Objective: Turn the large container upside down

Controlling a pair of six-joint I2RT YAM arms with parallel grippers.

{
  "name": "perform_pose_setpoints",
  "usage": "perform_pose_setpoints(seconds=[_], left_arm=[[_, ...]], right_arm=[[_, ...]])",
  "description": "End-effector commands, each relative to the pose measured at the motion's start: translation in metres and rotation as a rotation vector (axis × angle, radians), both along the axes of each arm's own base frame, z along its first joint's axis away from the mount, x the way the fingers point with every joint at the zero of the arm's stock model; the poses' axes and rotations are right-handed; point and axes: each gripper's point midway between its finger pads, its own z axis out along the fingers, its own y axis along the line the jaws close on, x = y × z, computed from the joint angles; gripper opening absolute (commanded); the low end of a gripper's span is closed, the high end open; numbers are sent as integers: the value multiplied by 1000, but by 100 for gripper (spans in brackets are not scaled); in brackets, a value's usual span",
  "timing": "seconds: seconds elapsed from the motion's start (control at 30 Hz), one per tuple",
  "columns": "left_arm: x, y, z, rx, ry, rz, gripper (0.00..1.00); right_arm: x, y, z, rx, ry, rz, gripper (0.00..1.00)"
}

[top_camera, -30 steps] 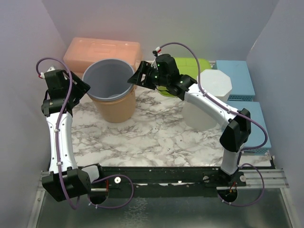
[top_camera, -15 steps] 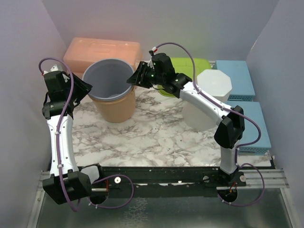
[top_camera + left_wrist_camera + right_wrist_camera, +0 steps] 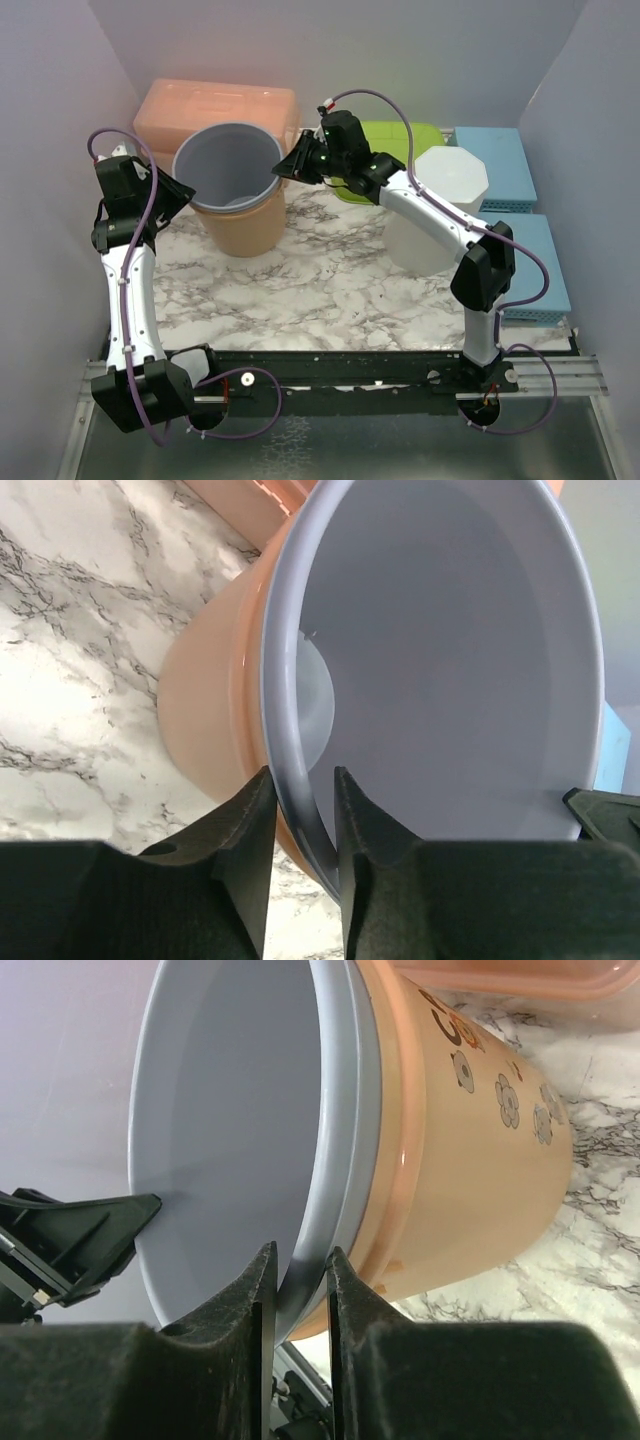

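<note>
While the large peach plastic container (image 3: 240, 218) with grey lining stands upright on the marble worktop (image 3: 330, 285), left claw (image 3: 300, 805) and right claw (image 3: 297, 1275) each pinch its rim, on opposite sides.

Bright, even, diffuse light from above; shadows soft, faint on marble table (image 3: 330, 290). No glare inside large container (image 3: 228, 165). Overhead view sharp; wrist views show near fingers (image 3: 245, 860) dark, slightly soft.

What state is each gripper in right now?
Left gripper: closed on the large container's rim.
Right gripper: closed on the same rim, opposite side.
</note>
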Motion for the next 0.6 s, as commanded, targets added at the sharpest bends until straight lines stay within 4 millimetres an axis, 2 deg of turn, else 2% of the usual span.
perform_pose_setpoints(seconds=[0.0, 0.1, 0.4, 0.57], left_arm=[[-1, -11, 30, 1, -107, -60, 22], [-2, -17, 39, -6, -135, -87, 11], [-1, -14, 59, 12, -179, -73, 8], [1, -16, 75, 9, -211, -88, 8]], right_arm=[[-8, 8, 20, 40, -50, 58, 15], [-12, 7, 26, 44, -62, 73, 8], [-25, 13, 40, 75, -72, 163, 7], [-35, 16, 60, 131, -102, 213, 7]])
